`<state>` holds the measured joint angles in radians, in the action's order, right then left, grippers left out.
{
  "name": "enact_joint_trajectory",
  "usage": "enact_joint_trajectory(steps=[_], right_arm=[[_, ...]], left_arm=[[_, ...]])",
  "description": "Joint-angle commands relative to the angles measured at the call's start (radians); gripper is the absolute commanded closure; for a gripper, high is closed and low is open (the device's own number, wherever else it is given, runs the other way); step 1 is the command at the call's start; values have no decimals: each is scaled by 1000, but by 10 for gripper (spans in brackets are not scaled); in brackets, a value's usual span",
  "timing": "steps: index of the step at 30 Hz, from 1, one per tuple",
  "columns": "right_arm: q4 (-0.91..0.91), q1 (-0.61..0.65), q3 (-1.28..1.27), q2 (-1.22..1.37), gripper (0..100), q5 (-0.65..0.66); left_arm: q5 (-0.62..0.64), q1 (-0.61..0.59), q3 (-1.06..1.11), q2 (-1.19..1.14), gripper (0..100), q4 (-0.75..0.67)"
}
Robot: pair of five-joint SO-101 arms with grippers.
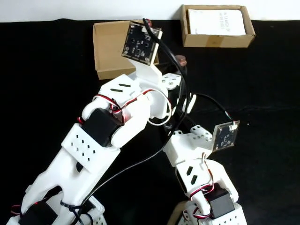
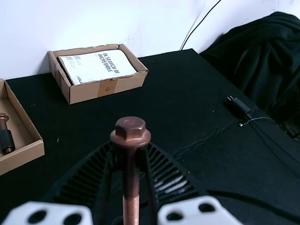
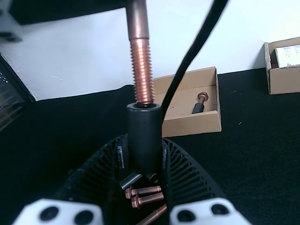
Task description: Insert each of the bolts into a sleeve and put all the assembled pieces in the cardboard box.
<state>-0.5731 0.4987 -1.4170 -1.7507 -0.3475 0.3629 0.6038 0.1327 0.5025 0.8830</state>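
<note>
My L gripper is pressed together on the copper bolt. It pinches the smooth shank, and the hex flange head stands clear past the fingertips. My R gripper is pinching the black sleeve, which stands straight between the ribbed fingers. The threaded tip of the bolt sits in the mouth of the sleeve. Most of the thread and the smooth shank are outside it.

In the high view the two arms meet over the black table cloth, just beside the cardboard box. This box holds one assembled piece, a bolt w/ a sleeve on it, lying on the bottom.

On the cloth below my R gripper lie at least three loose bolts and a loose sleeve, all close together.

The second cardboard box stands well apart, near the far edge of the table. It holds a white booklet w/ a dark printed title on the cover, and there is a small mark on the box front.

A small black plug w/ a thin wire lies on the cloth, far from both boxes. A thick black cable passes in front of the cardboard box in the R wrist view.
</note>
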Motion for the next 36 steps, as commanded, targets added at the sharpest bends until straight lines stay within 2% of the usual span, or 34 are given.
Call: enact_joint_trajectory(steps=[1, 22, 36], right_arm=[[25, 2, 13, -15, 991, -6], [25, 2, 7, -15, 991, -9], [25, 2, 5, -7, 991, -9]], left_arm=[[-46, 4, -5, 4, 991, -17], [-71, 5, 84, 15, 991, -12], [-71, 7, 47, 16, 991, 152]])
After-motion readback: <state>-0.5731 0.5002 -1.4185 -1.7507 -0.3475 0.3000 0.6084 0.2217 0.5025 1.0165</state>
